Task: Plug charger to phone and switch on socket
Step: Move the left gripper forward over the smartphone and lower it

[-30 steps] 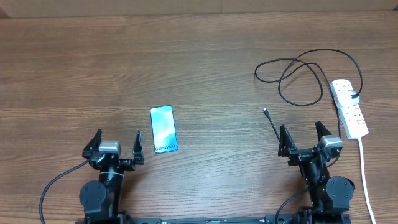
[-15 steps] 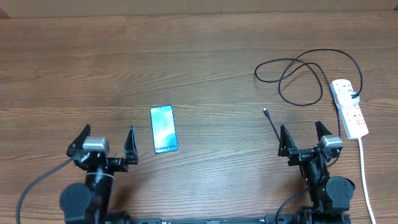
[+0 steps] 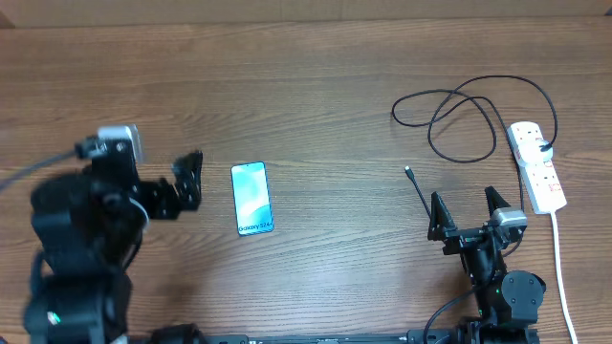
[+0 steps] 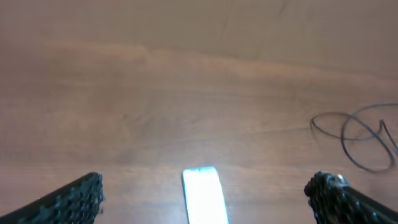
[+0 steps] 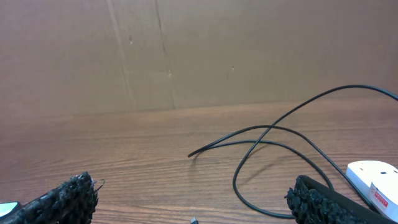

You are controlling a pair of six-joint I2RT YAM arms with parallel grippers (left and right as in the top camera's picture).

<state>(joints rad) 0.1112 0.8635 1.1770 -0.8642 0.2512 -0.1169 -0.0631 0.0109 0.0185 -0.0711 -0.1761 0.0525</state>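
The phone (image 3: 251,199) lies flat at centre-left, its light-blue screen lit. It also shows in the left wrist view (image 4: 205,204). My left gripper (image 3: 182,186) is open and empty, raised just left of the phone. The charger, a thin black cable (image 3: 469,119), lies in loose loops at the right. Its connector tip (image 3: 408,172) lies free and its plug (image 3: 543,145) sits in the socket, a white power strip (image 3: 535,164). My right gripper (image 3: 469,212) is open and empty, just below the tip.
The socket's thick white cord (image 3: 560,258) runs down the right edge toward the front. A brown cardboard wall (image 5: 186,50) stands behind the table. In the right wrist view, cable loops (image 5: 280,149) and the strip's end (image 5: 373,180) lie ahead.
My left arm has lifted from its rest at the front and swung up and left, its open gripper now beside the phone. The right arm, cable and phone have not moved.
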